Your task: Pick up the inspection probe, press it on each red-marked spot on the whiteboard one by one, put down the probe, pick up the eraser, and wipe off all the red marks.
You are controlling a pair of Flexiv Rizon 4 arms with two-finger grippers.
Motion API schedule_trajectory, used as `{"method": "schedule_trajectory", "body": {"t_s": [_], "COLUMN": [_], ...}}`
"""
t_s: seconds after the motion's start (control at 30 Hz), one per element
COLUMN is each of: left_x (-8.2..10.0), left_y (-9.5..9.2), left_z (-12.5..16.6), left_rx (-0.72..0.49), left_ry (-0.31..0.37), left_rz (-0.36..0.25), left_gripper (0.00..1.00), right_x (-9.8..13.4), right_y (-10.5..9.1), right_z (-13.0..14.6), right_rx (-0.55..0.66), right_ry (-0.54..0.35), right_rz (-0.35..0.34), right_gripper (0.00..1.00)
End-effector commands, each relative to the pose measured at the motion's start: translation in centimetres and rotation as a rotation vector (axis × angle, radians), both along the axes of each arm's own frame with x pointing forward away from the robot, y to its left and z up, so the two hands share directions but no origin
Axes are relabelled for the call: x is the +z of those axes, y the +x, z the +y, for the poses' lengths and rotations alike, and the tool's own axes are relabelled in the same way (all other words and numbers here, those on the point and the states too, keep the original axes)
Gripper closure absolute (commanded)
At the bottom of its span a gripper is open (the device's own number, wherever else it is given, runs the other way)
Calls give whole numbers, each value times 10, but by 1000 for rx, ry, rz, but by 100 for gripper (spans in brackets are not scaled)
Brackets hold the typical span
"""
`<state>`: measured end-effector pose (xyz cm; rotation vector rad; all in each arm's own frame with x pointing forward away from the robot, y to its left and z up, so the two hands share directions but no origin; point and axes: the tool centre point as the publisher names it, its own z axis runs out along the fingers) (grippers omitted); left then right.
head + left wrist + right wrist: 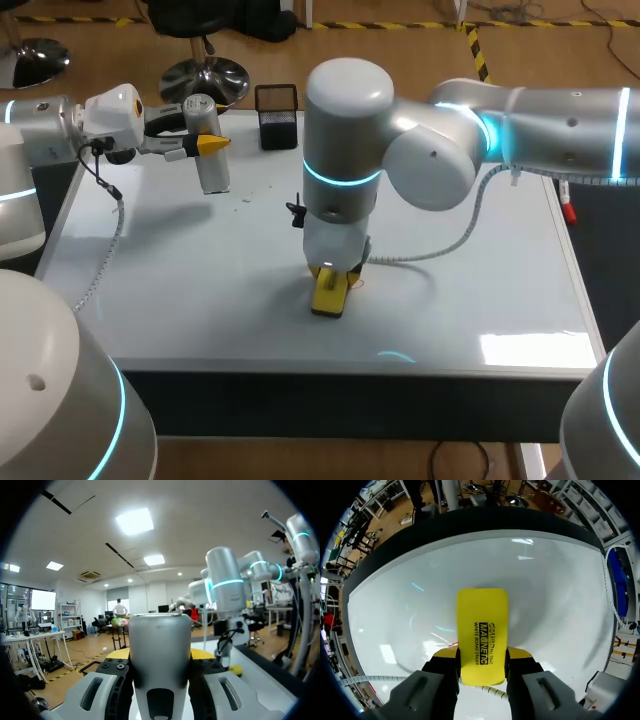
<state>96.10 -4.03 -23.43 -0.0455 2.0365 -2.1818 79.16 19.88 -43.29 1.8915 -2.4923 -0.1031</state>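
The grey-white inspection probe is upright in the air above the whiteboard's far left, and my left gripper is shut on its upper part from the side. In the left wrist view the probe fills the space between the left gripper's fingers. At the board's middle, my right gripper points down, shut on the yellow eraser, which rests on the board. The right wrist view shows the eraser clamped in the right gripper, with a thin red mark beside it on the whiteboard.
A black mesh holder stands at the board's far edge, just right of the probe. A few small specks lie on the board between the probe and the right arm. A white cable trails from the right arm over the board.
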Motion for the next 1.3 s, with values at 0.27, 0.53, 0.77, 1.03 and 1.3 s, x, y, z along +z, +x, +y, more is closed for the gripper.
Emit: {"method": "schedule_trajectory", "body": {"t_s": [0.27,0.53,0.77,1.03,1.3], "left_x": [1,1,1,1,1], "left_y": [-1,-1,-1,-1,-1], "left_z": [0,0,0,0,0], "left_rx": [2,2,2,2,2], "left_ry": [0,0,0,0,0], "left_rz": [-2,-2,-2,-2,-2], "left_gripper": [100,100,100,100,100], "right_x": [-13,-16,-13,-10,14], "right_y": [0,-2,-2,0,7], "right_z": [-37,-57,-68,-79,-89], "right_rx": [-58,-103,-127,-151,-178], "right_ry": [-20,-37,-42,-47,-10], "right_rz": [9,13,6,0,-32], "right_gripper": [100,100,100,100,100]}}
